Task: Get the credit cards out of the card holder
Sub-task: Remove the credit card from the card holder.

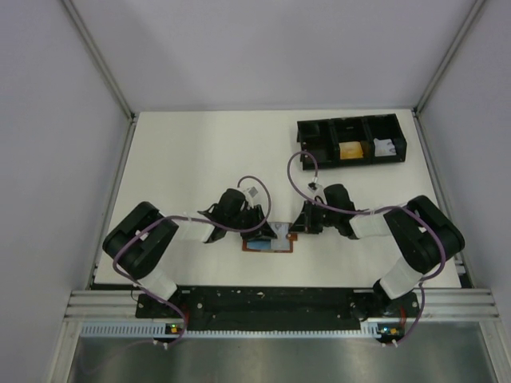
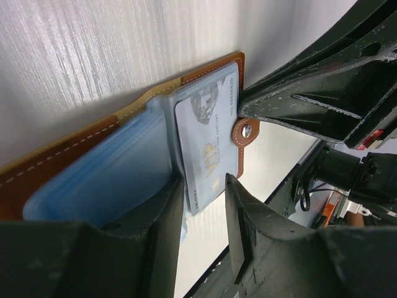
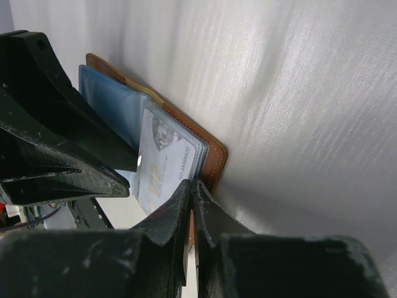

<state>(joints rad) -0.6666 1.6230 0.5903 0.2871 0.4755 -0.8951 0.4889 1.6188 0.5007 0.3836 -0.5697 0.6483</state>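
- The card holder point(image 1: 268, 242) lies open on the table point(image 1: 200, 152), well apart from the black tray point(image 1: 351, 120), nearer the arm bases than the tray and off its left end.
- Blue plastic sleeves point(image 2: 105, 167) fan out of it. A white card point(image 2: 208, 139) marked VIP sits in the sleeve on the tray's side.
- The left gripper point(image 2: 203, 181) has its fingers apart, straddling one corner of that card.
- The right gripper point(image 3: 191, 186), on the tray's side of the holder, has its fingers pressed together, tips at the brown edge by the snap tab point(image 2: 246, 130). I cannot tell whether they pinch it.
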